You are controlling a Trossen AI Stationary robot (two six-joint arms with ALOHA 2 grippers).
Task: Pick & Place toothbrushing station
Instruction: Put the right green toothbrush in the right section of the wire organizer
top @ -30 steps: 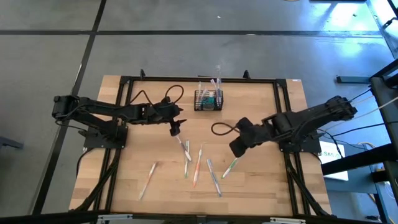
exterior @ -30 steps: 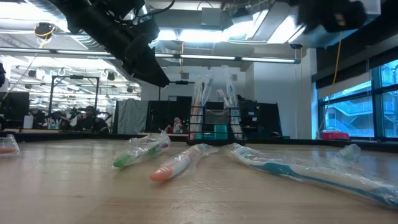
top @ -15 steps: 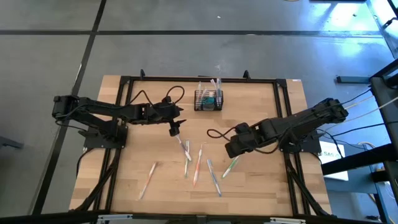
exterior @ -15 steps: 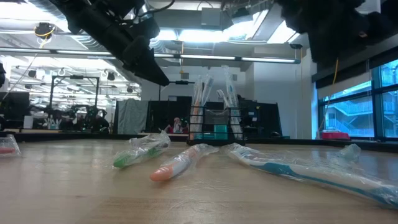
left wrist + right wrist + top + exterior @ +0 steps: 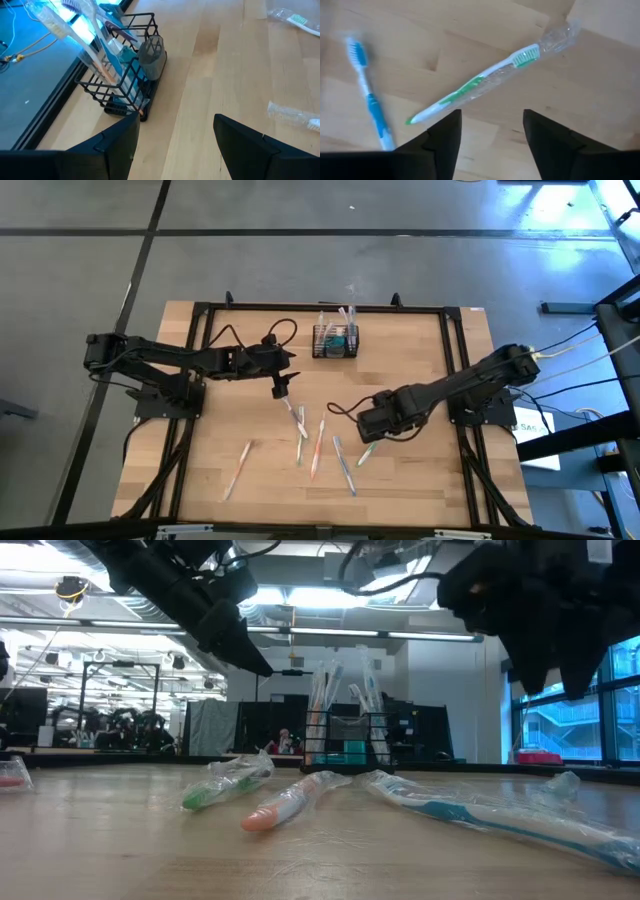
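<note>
The black wire caddy (image 5: 335,340) stands near the far edge of the wooden table (image 5: 220,400), roughly midway across it, with several wrapped toothbrushes standing upright in it and leaning out past its top, and something teal low inside. In the left wrist view the caddy (image 5: 127,75) sits close to the table's edge, upright, with a grey piece tucked against one corner. The left gripper (image 5: 283,388) hangs above the table just in front of and to the left of the caddy, its two fingers spread apart and holding nothing; a wrapped toothbrush (image 5: 297,418) lies on the wood just below it. The right gripper (image 5: 366,423) is low over the middle of the table, reaching in from the right side, and its fingers stand apart with nothing between them. Directly ahead of it lies a green toothbrush (image 5: 480,85) in clear wrap, flat on the table and untouched, with a blue toothbrush (image 5: 370,95) beside it. More toothbrushes are scattered across the near half of the table, among them an orange one (image 5: 317,448) and a pale one (image 5: 238,470) lying well off to the left. From the low view the caddy (image 5: 345,740) shows upright behind the wrapped brushes.
</note>
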